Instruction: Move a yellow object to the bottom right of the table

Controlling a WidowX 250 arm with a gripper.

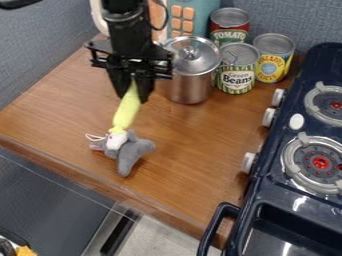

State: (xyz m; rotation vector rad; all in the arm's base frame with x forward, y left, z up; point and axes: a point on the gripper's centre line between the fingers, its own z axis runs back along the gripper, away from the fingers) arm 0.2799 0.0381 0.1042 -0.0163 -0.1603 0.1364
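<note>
In the camera view, the arm comes in from the top edge, left of the middle, and its black end effector (134, 92) hangs down over the upper left part of the wooden tabletop (200, 160). It is clamped on the upper end of a long, pale yellow soft object (126, 113), which tapers toward the top between its fingers. The yellow object slants down and a little to the left, its lower end touching the white part of a gray plush toy (133, 152); whether the two are joined I cannot tell. The plush lies near the front left edge of the tabletop, with a patch of pink and a thin pale loop at its left side. Just right of the end effector stands a metal pot (192, 89) with a shiny knobbed lid (200, 62). Beside it are three upright cans: one with a green-and-white striped label (236, 78), one with a red label (240, 26) behind that, and one with a yellow-and-blue label (272, 64) to the right. A teal object with orange squares (203, 11) stands at the back. Along the right side sits a dark blue toy stove (304, 197) with two round burners and white knobs.
</note>
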